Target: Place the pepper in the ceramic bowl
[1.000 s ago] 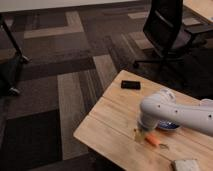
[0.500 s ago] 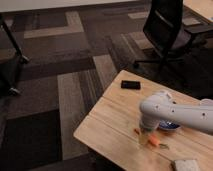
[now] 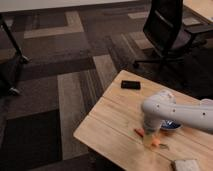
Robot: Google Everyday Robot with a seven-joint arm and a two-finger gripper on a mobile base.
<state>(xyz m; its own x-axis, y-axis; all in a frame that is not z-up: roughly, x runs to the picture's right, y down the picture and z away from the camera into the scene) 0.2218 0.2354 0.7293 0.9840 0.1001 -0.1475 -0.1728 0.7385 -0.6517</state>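
Beside the ceramic bowl [image 3: 171, 126], on the wooden table [image 3: 115, 120], the gripper [image 3: 149, 139] is down low, right at the pepper [image 3: 156, 142]. The pepper is just next to the bowl, not in it. I cannot tell if the gripper is open or has hold of the pepper. The pepper is thin, so it could slip out and roll away from the bowl. The arm could also bump the bowl.

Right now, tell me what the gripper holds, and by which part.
Cannot be told. The gripper sits over the middle of the pepper, beside the bowl, but no hold shows.
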